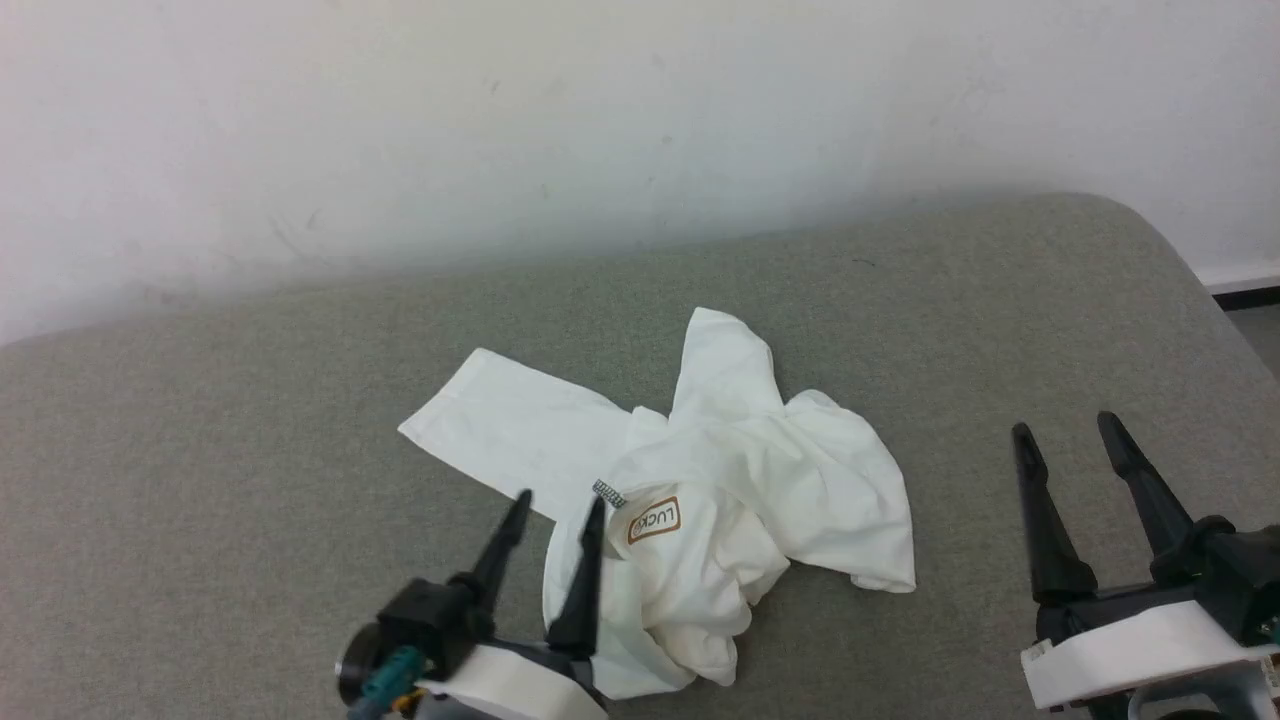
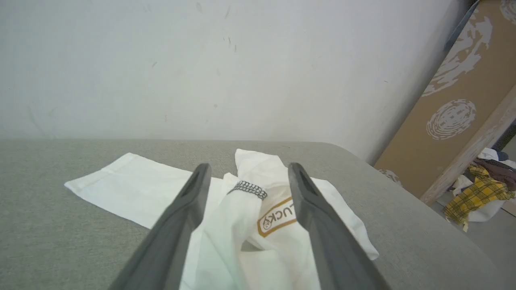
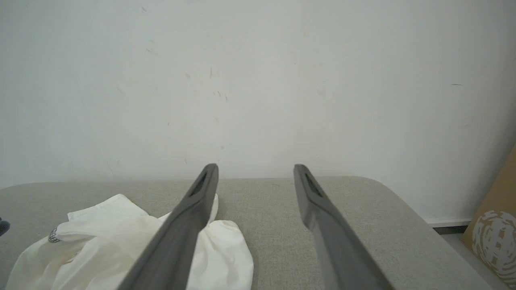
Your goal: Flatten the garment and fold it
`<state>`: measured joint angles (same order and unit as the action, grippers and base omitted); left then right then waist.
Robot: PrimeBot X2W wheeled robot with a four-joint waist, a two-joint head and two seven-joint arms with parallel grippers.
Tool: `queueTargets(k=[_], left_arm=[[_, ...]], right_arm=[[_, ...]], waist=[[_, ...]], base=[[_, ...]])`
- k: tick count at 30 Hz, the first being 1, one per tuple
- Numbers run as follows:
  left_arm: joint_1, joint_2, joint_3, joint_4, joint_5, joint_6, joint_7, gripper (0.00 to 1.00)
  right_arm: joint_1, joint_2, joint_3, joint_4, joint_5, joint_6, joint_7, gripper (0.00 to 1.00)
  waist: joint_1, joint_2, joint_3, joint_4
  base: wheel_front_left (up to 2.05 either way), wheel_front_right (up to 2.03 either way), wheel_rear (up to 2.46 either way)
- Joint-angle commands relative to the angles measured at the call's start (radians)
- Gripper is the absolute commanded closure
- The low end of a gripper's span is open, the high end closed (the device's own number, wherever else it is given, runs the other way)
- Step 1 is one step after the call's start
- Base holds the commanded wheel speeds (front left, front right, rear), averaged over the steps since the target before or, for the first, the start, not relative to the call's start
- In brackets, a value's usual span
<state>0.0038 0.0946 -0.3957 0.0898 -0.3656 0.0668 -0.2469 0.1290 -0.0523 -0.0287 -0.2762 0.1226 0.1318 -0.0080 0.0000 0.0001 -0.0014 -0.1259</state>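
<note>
Crumpled white thin-fabric shirt (image 1: 800, 480) is lying on grey padded surface (image 1: 200, 500); left gripper (image 1: 560, 500) and right gripper (image 1: 1064, 425) are hovering, fingers spread apart; pinching opposite hems should flatten it.

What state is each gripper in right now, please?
Left gripper: open, fingers apart over the garment, gripping nothing.
Right gripper: open and empty, over the grey surface beside the garment.

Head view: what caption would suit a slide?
Crumpled white shirt on a grey surface; left gripper open beside its label, right gripper open alongside.
</note>
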Motion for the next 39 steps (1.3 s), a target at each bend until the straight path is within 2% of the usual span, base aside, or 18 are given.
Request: queueTargets(k=[1, 5, 9, 13, 18, 21, 26, 31, 32, 33, 36, 39], left_arm=[[0.005, 0.019, 0.017, -0.022, 0.008, 0.011, -0.005, 0.0], [-0.051, 0.051, 0.056, -0.029, -0.018, 0.004, 0.038, 0.0], [-0.171, 0.065, 0.078, 0.034, -0.028, -0.005, 0.086, 0.0], [-0.331, 0.066, 0.08, 0.156, -0.038, -0.047, 0.111, 0.0], [-0.502, 0.086, 0.055, 0.359, -0.006, -0.069, 0.183, 0.0], [-0.57, 0.108, 0.018, 0.48, 0.019, -0.09, 0.28, 0.0], [-0.616, 0.122, -0.039, 0.646, 0.013, -0.138, 0.527, 0.0], [-0.617, 0.134, -0.116, 0.723, -0.001, -0.181, 0.762, 0.0], [-0.613, 0.132, -0.128, 0.722, -0.009, -0.186, 0.788, 0.58], [-0.609, 0.132, -0.136, 0.713, -0.018, -0.189, 0.796, 1.0], [-0.592, 0.145, -0.151, 0.676, -0.042, -0.194, 0.784, 1.0], [-0.586, 0.181, -0.131, 0.604, -0.044, -0.186, 0.692, 1.0]], right_arm=[[0.011, 0.002, 0.001, -0.006, -0.002, -0.001, 0.004, 0.0], [0.01, 0.002, -0.004, -0.008, 0.0, -0.001, 0.002, 0.0], [-0.015, 0.002, 0.0, -0.01, 0.003, -0.001, -0.004, 0.0], [-0.046, 0.002, 0.016, -0.01, 0.001, -0.001, -0.012, 0.0], [-0.08, 0.002, 0.032, 0.004, 0.007, -0.001, -0.025, 0.0], [-0.092, 0.002, 0.038, 0.018, 0.012, -0.001, -0.031, 0.0], [-0.097, 0.002, 0.035, 0.042, 0.023, -0.001, -0.042, 0.0], [-0.1, 0.002, 0.042, 0.064, 0.054, -0.001, -0.049, 0.0], [-0.102, 0.002, 0.043, 0.068, 0.057, -0.001, -0.05, 0.0], [-0.103, 0.002, 0.043, 0.071, 0.058, -0.001, -0.051, 0.0], [-0.107, 0.002, 0.046, 0.08, 0.064, -0.001, -0.054, 0.0], [-0.102, 0.002, 0.043, 0.091, 0.072, -0.001, -0.059, 0.0]], waist=[[0.0, -0.0001, -0.003, 0.004], [0.0, -0.0001, 0.0, 0.008], [0.0, -0.0001, 0.041, -0.003], [0.0, -0.0001, 0.096, -0.026], [0.0, -0.0001, 0.154, -0.059], [0.0, -0.0001, 0.172, -0.075], [0.0, -0.0001, 0.184, -0.085], [0.0, -0.0001, 0.19, -0.082], [0.0, -0.0001, 0.19, -0.08], [0.0, -0.0001, 0.189, -0.078], [0.0, -0.0001, 0.179, -0.072], [0.0, -0.0001, 0.158, -0.058]], base=[[0.0, 0.0, 0.0], [0.0, 0.0, 0.0], [0.0, 0.0, 0.0], [0.0, 0.0, 0.0], [0.0, 0.0, 0.0], [0.0, 0.0, 0.0], [0.0, 0.0, 0.0], [0.0, 0.0, 0.0], [0.0, 0.0, 0.0], [0.0, 0.0, 0.0], [0.0, 0.0, 0.0], [0.0, 0.0, 0.0]])
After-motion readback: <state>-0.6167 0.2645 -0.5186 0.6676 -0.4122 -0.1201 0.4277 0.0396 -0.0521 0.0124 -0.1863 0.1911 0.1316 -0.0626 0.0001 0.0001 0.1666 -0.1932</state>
